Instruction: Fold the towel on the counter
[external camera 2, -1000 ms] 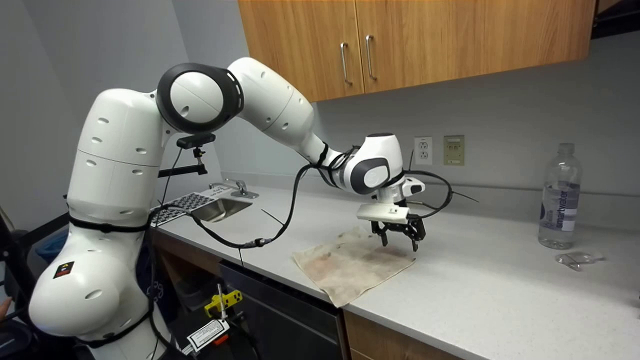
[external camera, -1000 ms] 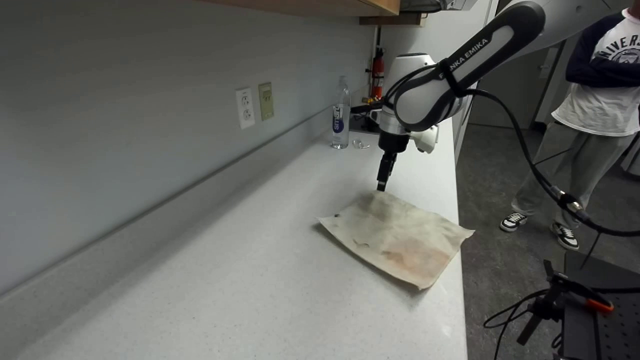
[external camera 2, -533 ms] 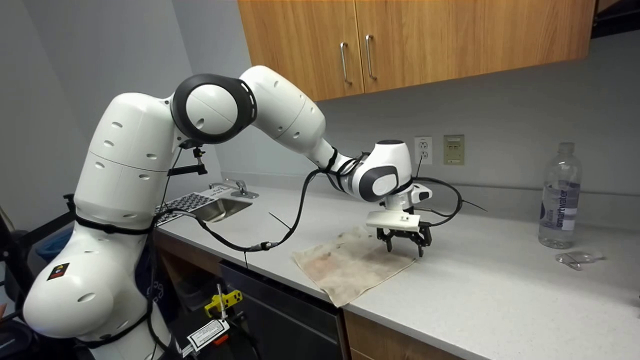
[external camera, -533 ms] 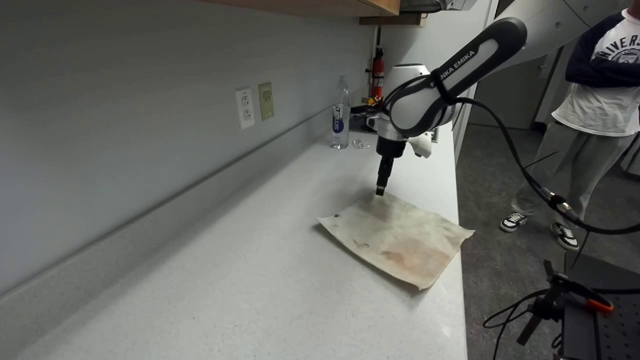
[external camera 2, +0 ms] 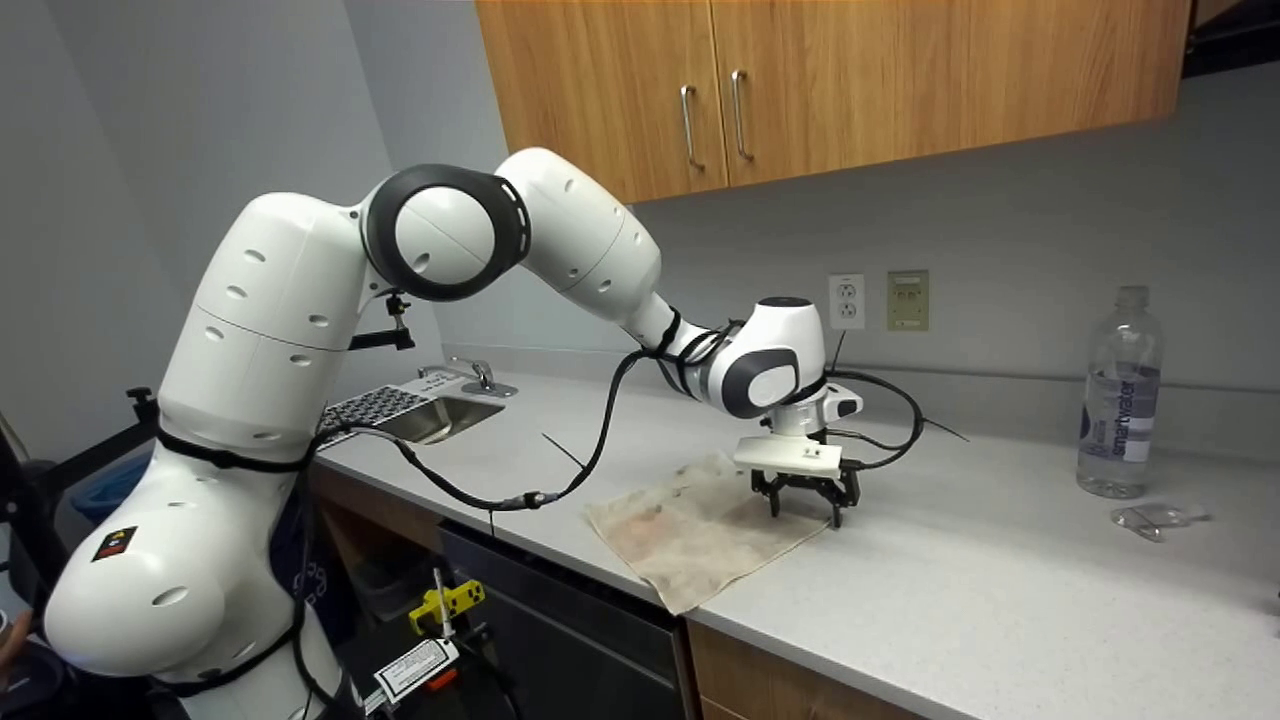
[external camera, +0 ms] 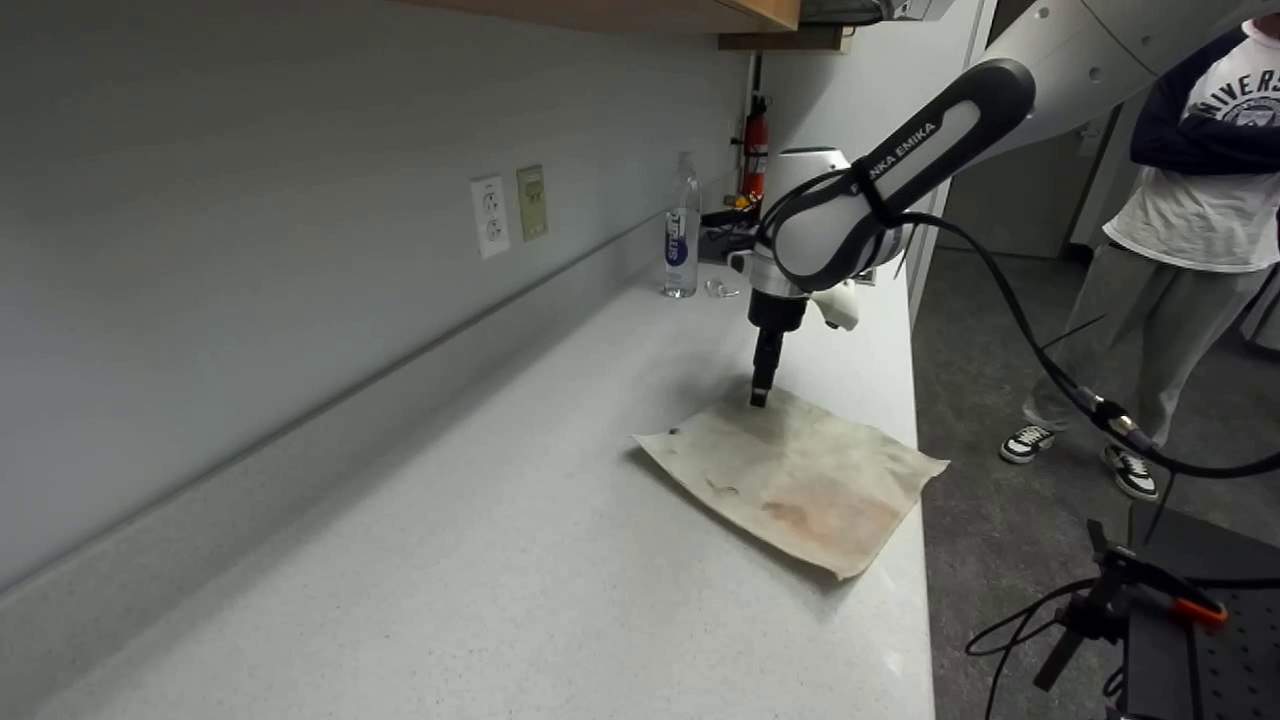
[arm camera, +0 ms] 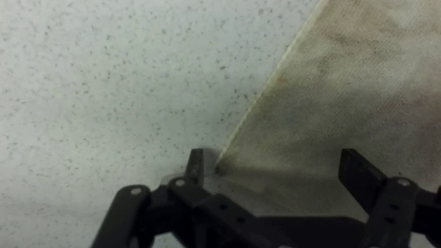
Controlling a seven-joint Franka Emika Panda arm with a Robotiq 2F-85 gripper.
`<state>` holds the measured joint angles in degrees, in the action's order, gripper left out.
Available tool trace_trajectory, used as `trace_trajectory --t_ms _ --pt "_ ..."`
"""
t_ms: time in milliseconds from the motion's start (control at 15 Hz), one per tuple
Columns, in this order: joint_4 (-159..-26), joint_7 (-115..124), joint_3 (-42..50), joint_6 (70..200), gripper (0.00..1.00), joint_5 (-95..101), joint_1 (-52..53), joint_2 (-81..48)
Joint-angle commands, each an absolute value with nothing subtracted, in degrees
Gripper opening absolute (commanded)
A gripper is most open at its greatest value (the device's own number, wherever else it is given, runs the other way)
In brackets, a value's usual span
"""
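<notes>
In the wrist view, the tool (arm camera: 270,155) is standing wide, its two fingers (arm camera: 195,165) showing low in the frame: one is sitting just beside a corner of the towel (arm camera: 344,103), the other is hanging over it. Whether either is touching, I cannot tell. In an exterior view, the towel is lying spread out right of centre on the tabletop (external camera: 450,560), one corner reaching the front edge. A water bottle (external camera: 681,235) is standing upright near the top centre.

Reddish-stained beige towel (external camera: 800,470), grey-speckled white counter (external camera: 480,520), black jaws
</notes>
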<state>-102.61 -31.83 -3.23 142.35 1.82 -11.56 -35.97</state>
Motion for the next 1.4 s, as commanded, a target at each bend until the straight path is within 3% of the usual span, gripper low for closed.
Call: trace_trajectory --t_ms 0,133,267,800,1333 --pt "-99.33 -34.03 -4.85 140.47 0.99 1.09 -12.86 -38.26" --pt "-99.15 -34.05 -5.09 140.40 0.74 1.06 -12.92 -38.72" --pt "-99.05 -33.86 -4.91 140.22 0.65 1.31 -12.79 -38.56" --pt "-100.18 -31.31 -2.92 140.81 0.02 4.15 -10.89 -36.19" --pt "-108.64 -19.72 2.84 149.62 0.01 14.10 -4.74 -27.52"
